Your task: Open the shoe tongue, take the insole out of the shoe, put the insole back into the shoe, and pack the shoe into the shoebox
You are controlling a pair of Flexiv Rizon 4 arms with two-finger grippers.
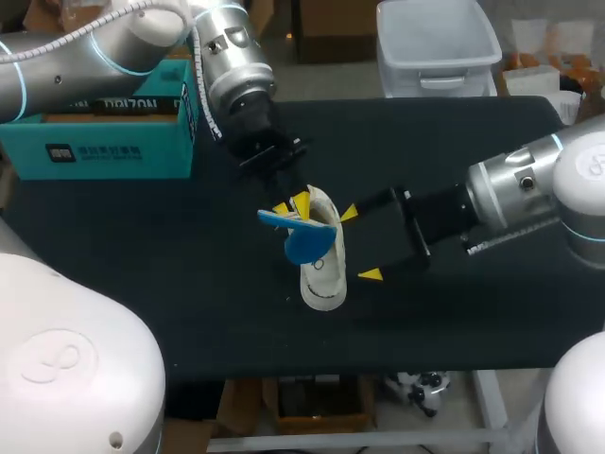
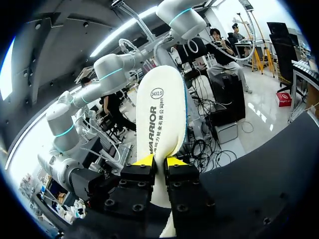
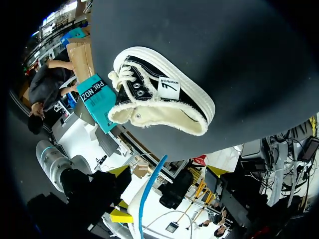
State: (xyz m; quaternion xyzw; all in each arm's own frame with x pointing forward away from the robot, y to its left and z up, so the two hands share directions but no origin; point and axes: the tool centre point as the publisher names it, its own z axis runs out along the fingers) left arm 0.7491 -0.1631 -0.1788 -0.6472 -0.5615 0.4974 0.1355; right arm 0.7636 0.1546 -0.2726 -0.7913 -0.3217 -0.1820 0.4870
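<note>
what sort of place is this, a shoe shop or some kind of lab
Probably a robot lab workbench, not a shop: a black table, the left tool shut on an insole above a shoe, and a teal shoebox at the table's far left.

A black table [image 1: 170,274] carries a shoe [image 1: 323,276] near its middle and a teal shoebox [image 1: 104,151] at its far left corner.
</note>
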